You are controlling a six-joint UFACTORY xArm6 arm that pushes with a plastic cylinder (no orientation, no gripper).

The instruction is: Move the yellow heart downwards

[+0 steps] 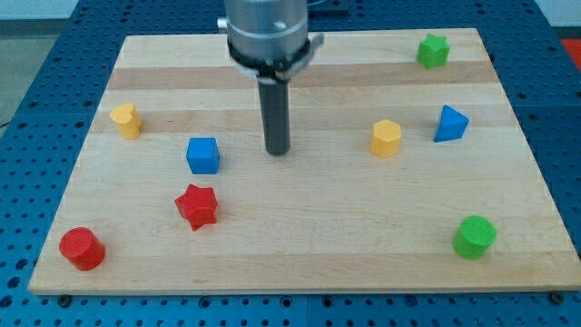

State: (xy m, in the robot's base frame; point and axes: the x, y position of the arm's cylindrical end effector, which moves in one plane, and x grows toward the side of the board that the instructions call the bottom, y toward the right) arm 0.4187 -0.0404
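The yellow heart lies near the board's left edge, in the upper half of the view. My tip rests on the board well to the right of the heart and slightly lower, at the end of the dark rod hanging from the grey arm at the view's top. The blue cube sits between the heart and my tip, close to the tip's left. My tip touches no block.
A red star lies below the blue cube and a red cylinder at the bottom left. A yellow hexagon and blue triangle sit to the right, a green star top right, a green cylinder bottom right.
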